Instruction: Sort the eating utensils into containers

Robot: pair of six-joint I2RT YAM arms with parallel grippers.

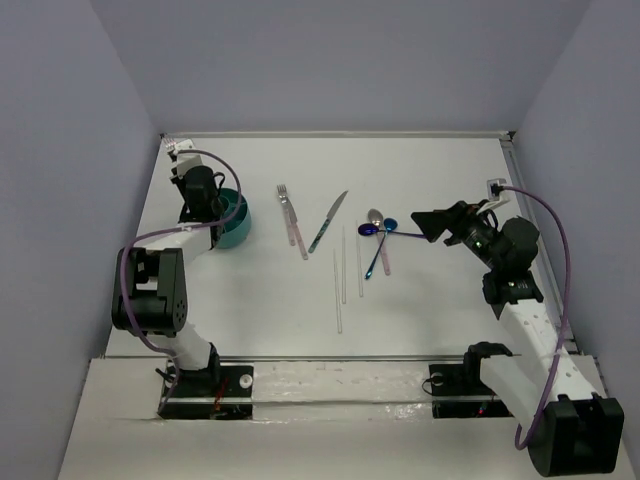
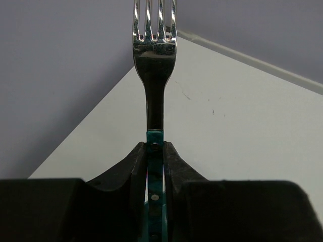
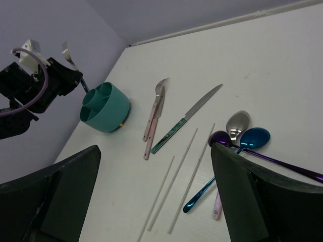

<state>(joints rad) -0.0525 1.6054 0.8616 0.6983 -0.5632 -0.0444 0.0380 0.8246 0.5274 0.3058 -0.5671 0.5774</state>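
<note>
Left gripper [image 2: 155, 154] clamps a fork [image 2: 154, 60] beside the caddy [image 3: 103, 118]; next, lower it into a compartment. Right gripper [image 1: 432, 226] gapes.

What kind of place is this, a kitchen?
Likely a robot lab: plain walls around a white table, a right arm bolted down, and a left arm holding a fork near a teal caddy.
</note>
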